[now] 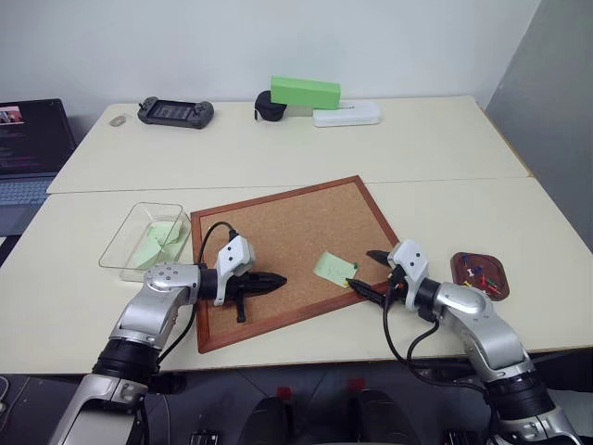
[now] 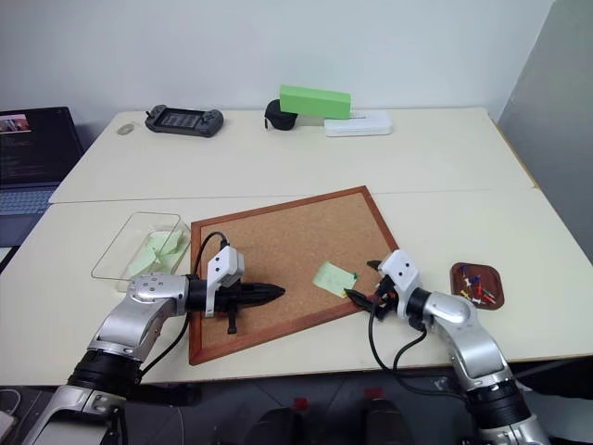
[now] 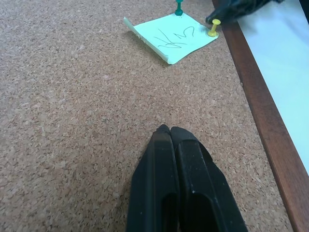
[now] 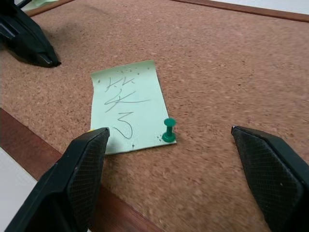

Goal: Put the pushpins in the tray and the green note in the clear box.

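The green note (image 1: pixel 334 268) lies flat on the corkboard (image 1: pixel 278 232), close to the board's near right edge, held by a green pushpin (image 4: pixel 169 130) at one corner and a yellow pushpin (image 3: pixel 213 28) at the neighbouring corner. The note is almost square with no marked long axis; it sits turned diagonally to the table edge, at an angle to the tilted board, and its unpinned edge curls up slightly. The note carries a dark handwritten scribble that cannot be read as words. The right gripper (image 1: pixel 372 271) hovers just beside the pinned edge with its two black fingers (image 4: pixel 82 164) spread wide, the green pushpin standing between them and one fingertip close to the yellow pushpin. The left gripper (image 1: pixel 269 280) rests over the middle of the corkboard with its fingers pressed together and nothing between them, pointing toward the note. The clear box (image 1: pixel 120 243) stands to the left of the board and contains pale green notes. The tray (image 1: pixel 479 274) sits to the right of the board and holds red and blue pushpins.
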Controlling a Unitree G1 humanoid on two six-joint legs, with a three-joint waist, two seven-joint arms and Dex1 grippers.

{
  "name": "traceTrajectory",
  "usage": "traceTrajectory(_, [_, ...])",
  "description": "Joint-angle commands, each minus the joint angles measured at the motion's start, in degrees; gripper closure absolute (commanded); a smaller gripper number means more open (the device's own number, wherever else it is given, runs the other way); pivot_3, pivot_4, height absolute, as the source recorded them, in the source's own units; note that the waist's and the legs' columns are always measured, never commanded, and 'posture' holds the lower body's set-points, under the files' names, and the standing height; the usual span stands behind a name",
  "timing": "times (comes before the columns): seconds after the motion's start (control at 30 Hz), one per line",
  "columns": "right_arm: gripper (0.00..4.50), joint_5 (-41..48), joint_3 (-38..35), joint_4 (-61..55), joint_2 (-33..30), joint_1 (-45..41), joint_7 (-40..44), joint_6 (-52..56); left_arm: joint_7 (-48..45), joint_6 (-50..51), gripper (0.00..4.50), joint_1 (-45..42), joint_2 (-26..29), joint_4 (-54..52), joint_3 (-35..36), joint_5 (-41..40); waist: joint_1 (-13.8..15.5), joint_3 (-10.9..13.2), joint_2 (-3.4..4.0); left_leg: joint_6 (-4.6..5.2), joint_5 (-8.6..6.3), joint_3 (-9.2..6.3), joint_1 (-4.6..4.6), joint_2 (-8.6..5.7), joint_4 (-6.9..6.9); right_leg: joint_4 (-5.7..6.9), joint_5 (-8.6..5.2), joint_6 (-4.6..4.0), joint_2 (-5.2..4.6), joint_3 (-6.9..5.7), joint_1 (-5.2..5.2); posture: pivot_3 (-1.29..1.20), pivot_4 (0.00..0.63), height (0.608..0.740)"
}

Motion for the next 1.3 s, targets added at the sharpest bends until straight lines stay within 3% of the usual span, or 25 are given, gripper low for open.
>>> traceTrajectory(0.03, [0.19,0.3,-0.2,0.4,1.5,-2.2,0.0,-1.2,-1.1,1.3,4.50,2.3,0.8,0.6,-2.7,2.3,0.0,0.0,0.00,0.00,0.00,0.00,0.00,0.00,0.00,0.00,0.00,0.00,0.00,0.00,0.00,0.00,0.150,0.740])
traceTrajectory(0.17, [0.74,0.0,-0.3,2.0,2.1,-3.1,0.1,-1.6,-1.0,1.6,4.50,2.9,1.1,-0.1,-2.6,2.1,0.0,0.0,0.00,0.00,0.00,0.00,0.00,0.01,-0.01,0.00,0.00,0.00,0.00,0.01,-0.02,0.00,0.150,0.740])
traceTrajectory(0.47, [2.60,-0.6,0.7,2.2,1.4,-2.1,1.7,-2.2,-0.7,2.0,4.50,3.1,1.3,-0.4,-2.3,2.0,0.0,0.0,0.00,0.00,0.00,0.01,-0.01,0.00,-0.01,-0.01,0.00,-0.01,-0.01,0.00,-0.02,0.00,0.150,0.740])
traceTrajectory(0.5, [2.97,-0.6,0.8,1.9,1.4,-1.9,1.7,-2.1,-0.7,2.1,4.50,3.2,1.3,-0.5,-2.3,2.0,0.0,0.0,0.00,0.00,0.00,0.01,0.00,0.01,-0.01,-0.01,0.00,-0.01,0.00,0.00,-0.02,0.00,0.150,0.740])
traceTrajectory(0.6, [3.35,-1.1,1.6,1.4,1.0,-1.8,2.0,-2.4,-0.7,2.1,4.50,3.3,1.4,-0.6,-2.2,2.0,0.0,0.0,0.00,0.00,0.00,0.01,0.00,0.01,0.00,0.00,0.00,-0.01,0.00,0.00,-0.01,0.00,0.150,0.740])
traceTrajectory(0.77, [4.42,-1.5,1.5,2.1,1.4,-2.0,1.4,-2.5,-0.3,2.7,4.50,3.2,1.2,-1.0,-2.3,1.9,0.0,0.0,0.00,0.00,0.00,0.01,0.00,0.01,0.00,0.00,0.00,-0.01,0.00,0.00,-0.01,0.00,0.150,0.740])
traceTrajectory(0.97, [4.49,-0.6,-0.6,1.3,2.1,-2.5,-0.1,-1.8,0.3,3.8,4.50,3.4,1.5,-0.9,-2.5,2.4,-0.1,0.0,0.00,0.00,0.00,0.01,0.01,0.01,0.00,0.01,0.00,-0.01,0.00,0.01,-0.01,0.00,0.150,0.740])
traceTrajectory(1.3, [4.49,4.9,-5.4,-9.5,1.7,-1.4,-2.8,4.2,1.8,3.7,4.50,3.3,1.4,0.4,-3.5,4.0,0.1,0.0,0.00,0.00,0.00,-0.01,0.00,-0.01,0.00,0.10,0.00,-0.01,-0.01,0.01,-0.03,0.00,0.150,0.740])
